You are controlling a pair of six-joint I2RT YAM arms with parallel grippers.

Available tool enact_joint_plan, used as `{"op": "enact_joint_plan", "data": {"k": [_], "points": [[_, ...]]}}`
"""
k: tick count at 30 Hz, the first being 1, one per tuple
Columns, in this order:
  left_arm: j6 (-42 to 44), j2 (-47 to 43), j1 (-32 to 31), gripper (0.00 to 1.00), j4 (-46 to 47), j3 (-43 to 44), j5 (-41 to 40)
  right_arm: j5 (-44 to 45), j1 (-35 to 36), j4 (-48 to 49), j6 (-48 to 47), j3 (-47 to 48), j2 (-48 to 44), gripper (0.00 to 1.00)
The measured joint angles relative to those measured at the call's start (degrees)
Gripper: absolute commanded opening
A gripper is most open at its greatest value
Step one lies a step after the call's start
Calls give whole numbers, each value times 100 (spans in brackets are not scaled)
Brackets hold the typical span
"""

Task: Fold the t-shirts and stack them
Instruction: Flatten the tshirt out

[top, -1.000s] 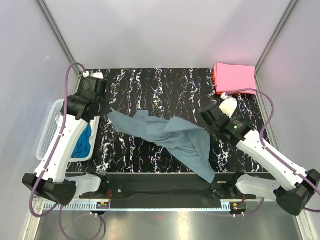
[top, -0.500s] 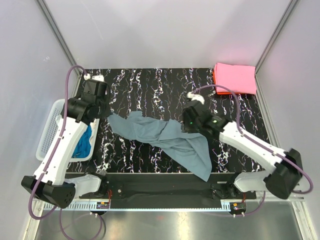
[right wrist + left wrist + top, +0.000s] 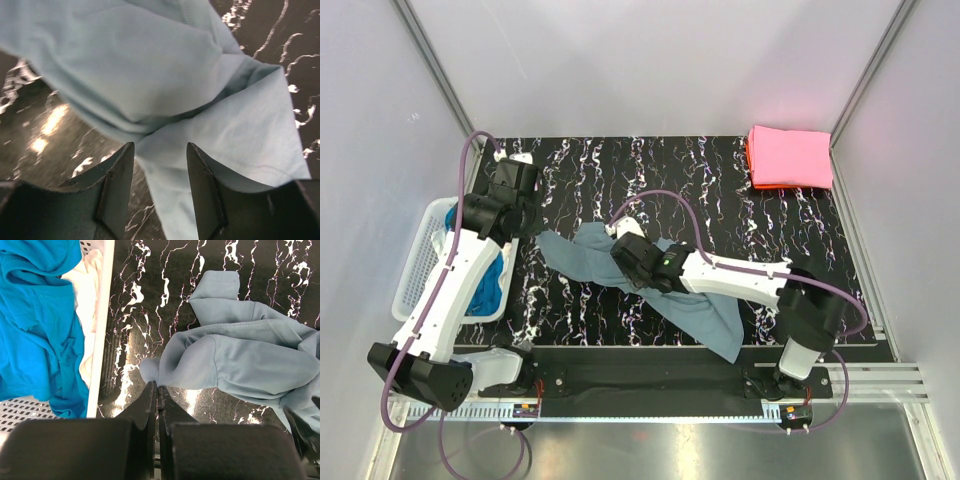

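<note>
Grey-blue t-shirt (image 3: 705,308) lies rumpled, its corner pinched by the left hand (image 3: 156,386); right hand (image 3: 160,149) spread above it.

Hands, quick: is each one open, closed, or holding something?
Left hand: closed, pinching the shirt at its edge.
Right hand: open over the shirt, holding nothing.

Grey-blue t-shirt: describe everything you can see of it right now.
The grey-blue t-shirt is soft plain cloth, unfolded and crumpled, lying diagonally on the black marbled table, its near-right corner at the front edge. The shut left hand pinches its bunched left end beside the basket; the open right hand hovers over its middle folds.
</note>
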Motion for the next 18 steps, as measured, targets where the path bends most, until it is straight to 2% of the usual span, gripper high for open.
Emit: {"op": "enact_joint_plan", "data": {"k": [2, 4, 6, 7, 8, 13, 16, 18], "points": [[11, 9, 0, 0, 9, 0, 9, 240, 2, -22, 2, 59, 155, 52], [26, 9, 0, 0, 26, 0, 13, 411, 0, -35, 24, 59, 208, 44], [28, 9, 0, 0, 39, -2, 22, 575, 0, -39, 70, 59, 227, 27], [28, 11, 0, 0, 57, -2, 31, 669, 0, -50, 116, 66, 229, 11], [28, 11, 0, 0, 74, -2, 35, 767, 0, -111, 188, 87, 236, 0], [50, 11, 0, 0, 94, -2, -90, 1534, -232, -1167, 1084, 476, 245, 0], [87, 37, 0, 0, -87, 131, -431, 1655, -973, -1998, 1816, 522, -22, 0], [127, 48, 0, 0, -203, 319, -697, 1672, -1703, -2358, 2129, 282, -546, 0]]}}
